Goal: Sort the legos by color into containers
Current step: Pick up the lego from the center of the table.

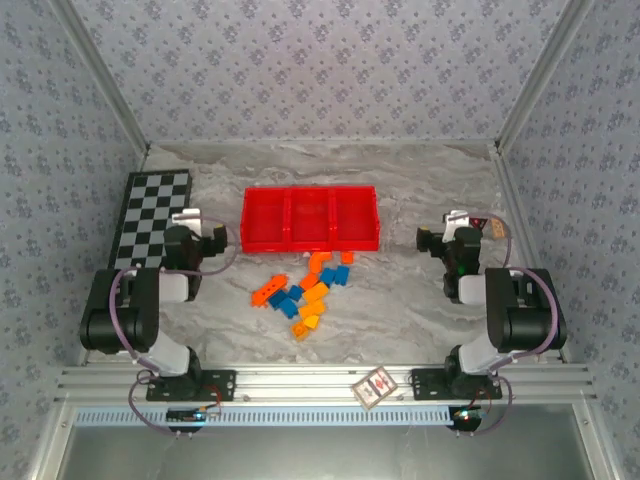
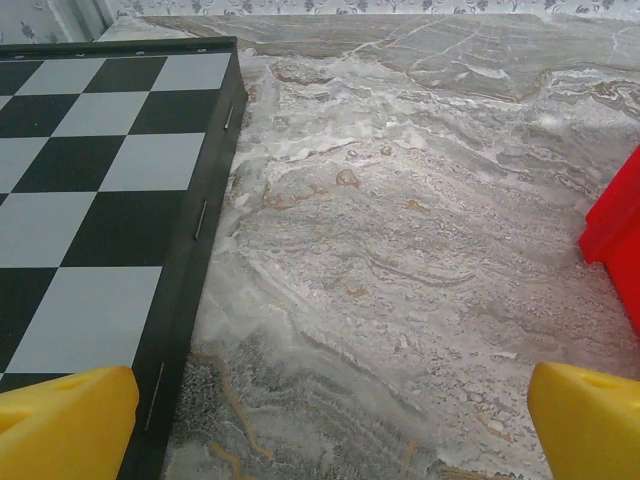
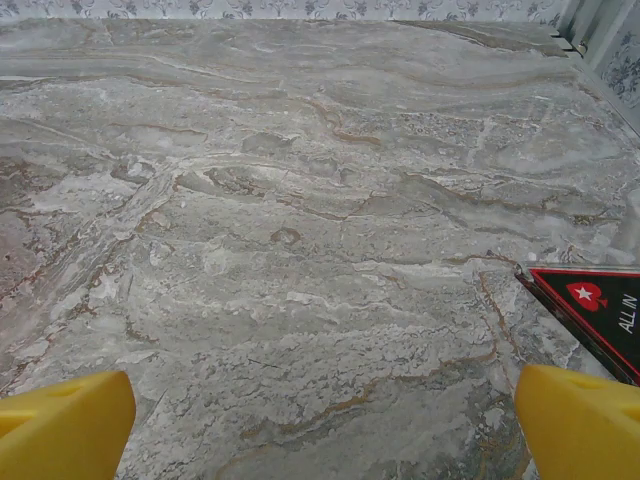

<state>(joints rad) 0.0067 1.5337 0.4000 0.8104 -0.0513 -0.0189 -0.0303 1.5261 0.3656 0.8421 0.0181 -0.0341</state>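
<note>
Left gripper (image 2: 330,430): your left arm's yellow fingers (image 2: 65,420) stand wide apart with nothing between them, only bare table below. In the top view you see this gripper (image 1: 205,238) between the checkered board and the tray.
Right gripper (image 3: 325,425): also spread wide and holding nothing. From above it (image 1: 448,238) sits to the right of the tray, well apart from the bricks.
Legos (image 1: 305,292): your small plastic bricks in orange, yellow-orange and blue lie in a loose pile on the table, just in front of the tray and between the two arms. The curved orange arch (image 1: 318,262) lies nearest the tray's front wall.
Containers: the bright red shallow plastic tray (image 1: 310,189) with three side-by-side compartments sits mid-table; one corner (image 2: 615,225) shows at the left wrist view's right edge.
Board: the black-and-white checkered board (image 1: 150,215) lies flat on the left, its dark edge (image 2: 205,200) beside your left gripper.
Card: a black-and-red card reading "ALL IN" (image 3: 595,310) lies by your right fingertip.
Table: grey marble-patterned surface (image 1: 420,300).
</note>
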